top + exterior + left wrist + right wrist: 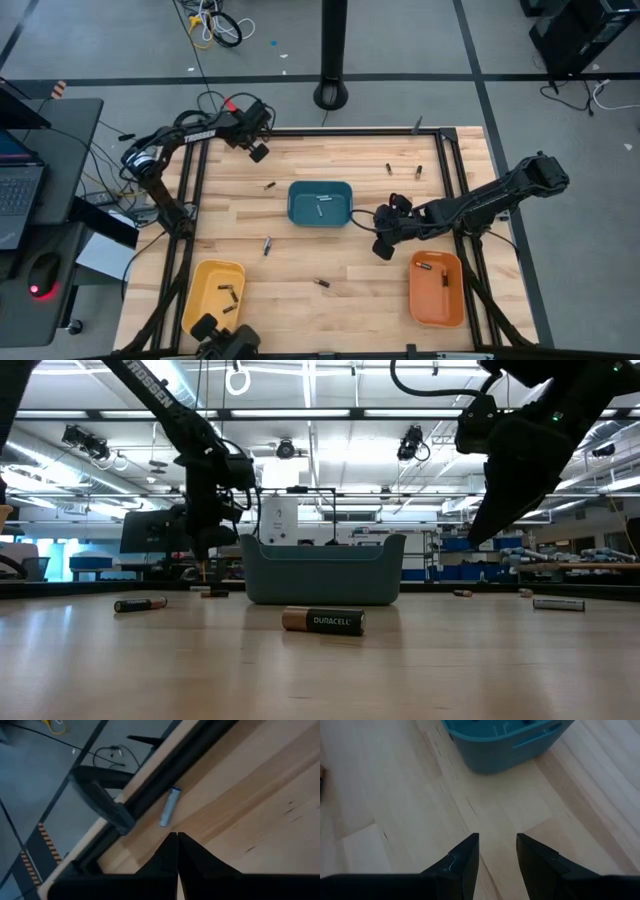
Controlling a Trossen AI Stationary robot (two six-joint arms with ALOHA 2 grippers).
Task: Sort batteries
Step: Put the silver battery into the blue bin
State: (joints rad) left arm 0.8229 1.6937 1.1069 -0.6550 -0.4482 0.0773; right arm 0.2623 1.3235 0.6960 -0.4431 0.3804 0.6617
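Observation:
Several loose batteries lie flat on the wooden table (340,250), among them one (267,245) near the middle left, one (323,285) toward the near edge and a black-and-copper one (322,621) close to the low camera. A pale silvery battery (169,807) lies beside the dark frame rail, just ahead of my left gripper (177,837). That gripper (258,152) is at the far left, shut with nothing between its fingers. My right gripper (497,840) hovers open to the right of the teal tray (320,203), pointing down at bare wood (381,250).
Two batteries lie in the teal tray (505,740). A yellow tray (215,295) at the near left and an orange tray (437,288) at the near right each hold batteries. Two more batteries (388,168) lie at the far right. Dark frame rails (195,200) border the table.

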